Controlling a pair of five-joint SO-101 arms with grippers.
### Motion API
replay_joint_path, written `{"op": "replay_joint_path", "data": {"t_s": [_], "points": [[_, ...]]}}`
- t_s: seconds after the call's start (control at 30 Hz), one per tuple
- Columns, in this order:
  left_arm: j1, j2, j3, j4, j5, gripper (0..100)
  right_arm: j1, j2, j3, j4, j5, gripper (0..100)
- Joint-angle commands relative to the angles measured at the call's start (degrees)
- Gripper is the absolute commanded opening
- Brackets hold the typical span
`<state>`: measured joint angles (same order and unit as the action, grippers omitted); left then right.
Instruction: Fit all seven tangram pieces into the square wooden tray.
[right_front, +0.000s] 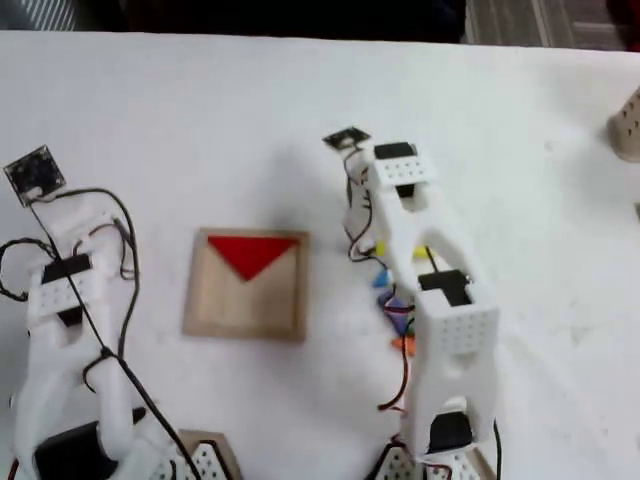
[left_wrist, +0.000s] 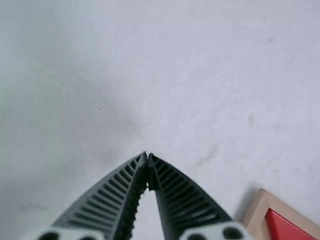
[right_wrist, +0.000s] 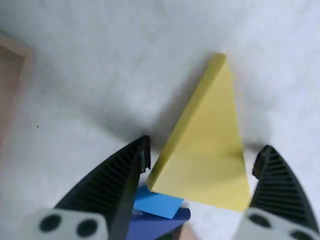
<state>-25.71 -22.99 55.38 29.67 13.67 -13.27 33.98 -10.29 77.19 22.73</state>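
From above, the square wooden tray (right_front: 240, 300) holds a red triangle (right_front: 252, 252) at its far edge, and coloured pieces (right_front: 395, 310) lie right of the tray. At the left wrist, the left gripper (left_wrist: 146, 172) is pinched closed and empty near the tray's corner. At the right wrist, the right gripper (right_wrist: 205, 152) spreads wide astride a yellow triangle (right_wrist: 212, 130) beside the tray.

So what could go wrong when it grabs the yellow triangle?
1. The right gripper is open around the yellow triangle; closing on its slanted edges might squeeze it out.
2. Its corner seems to sit over the blue pieces, so they may get dragged along.
3. The red triangle already fills one side of the wooden tray, so the yellow one could catch on it if set down crooked.
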Motion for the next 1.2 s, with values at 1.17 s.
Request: {"op": "replay_joint_path", "data": {"t_s": [1.17], "points": [[0.6, -1.5, -2.5, 0.1, 0.0, 3, 4.4, 1.0, -1.1, -0.1, 1.9, 6.1]]}}
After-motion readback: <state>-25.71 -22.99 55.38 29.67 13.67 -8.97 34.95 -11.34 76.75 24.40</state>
